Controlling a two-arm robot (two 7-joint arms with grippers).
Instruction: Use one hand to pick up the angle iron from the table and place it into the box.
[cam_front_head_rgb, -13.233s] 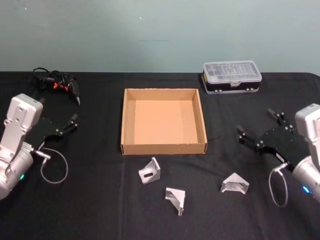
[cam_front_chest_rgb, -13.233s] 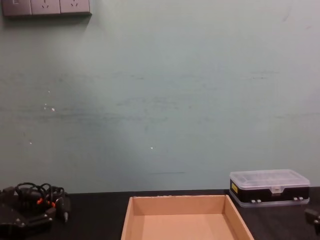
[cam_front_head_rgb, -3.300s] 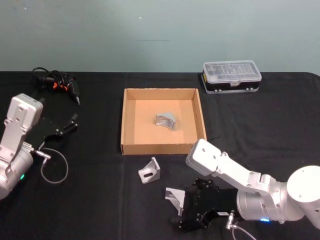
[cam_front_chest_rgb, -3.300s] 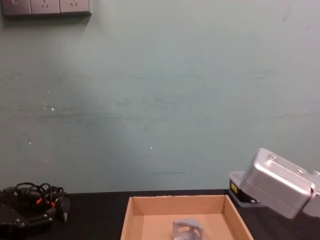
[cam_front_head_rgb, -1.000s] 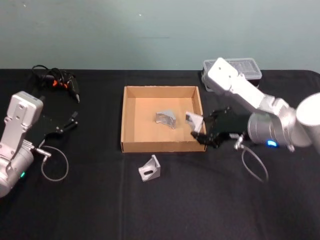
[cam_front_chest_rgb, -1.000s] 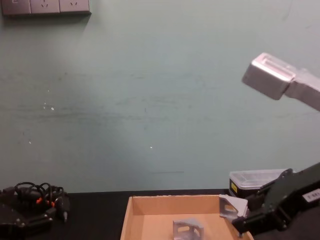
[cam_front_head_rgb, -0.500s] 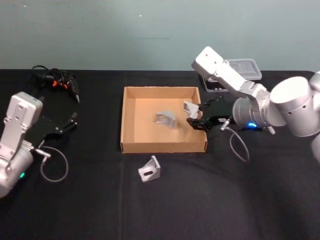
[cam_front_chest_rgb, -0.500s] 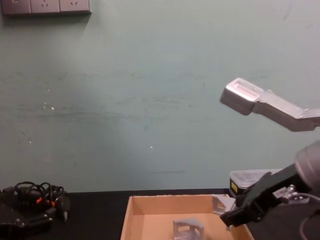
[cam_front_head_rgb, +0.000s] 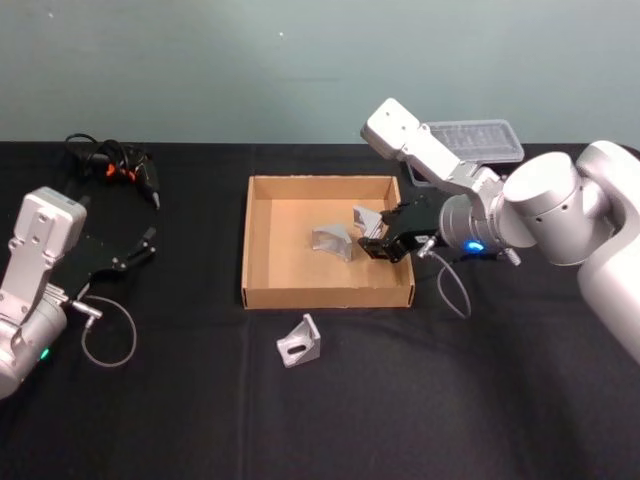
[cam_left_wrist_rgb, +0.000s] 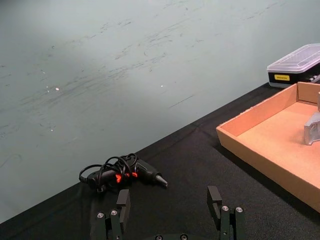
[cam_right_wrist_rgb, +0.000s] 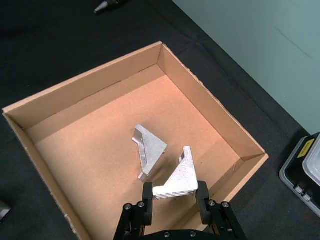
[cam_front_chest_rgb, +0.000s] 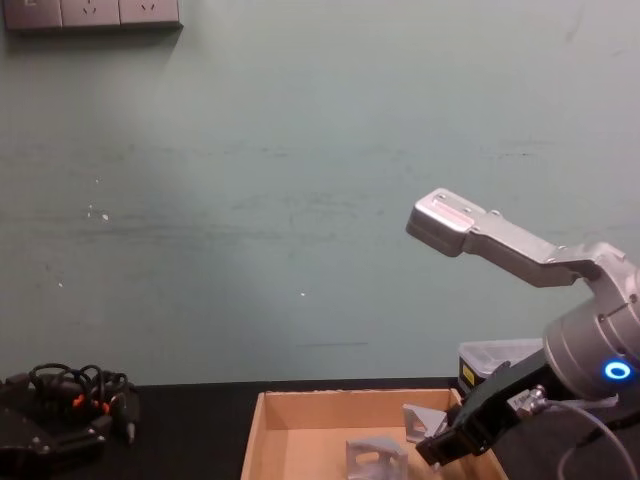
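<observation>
Angle iron (cam_right_wrist_rgb: 179, 176) clamped in right end effector (cam_right_wrist_rgb: 175, 194) over the box (cam_right_wrist_rgb: 210, 115); left end effector (cam_left_wrist_rgb: 168, 200) parked, fingers apart.

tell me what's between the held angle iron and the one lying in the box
Only bare box floor, in the right wrist view, separates the right gripper and its angle iron from the lying one.

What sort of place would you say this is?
Probably a robotics lab bench: black table, wall with sockets, the right gripper holding an angle iron over a box, the left gripper parked at the table's left.
</observation>
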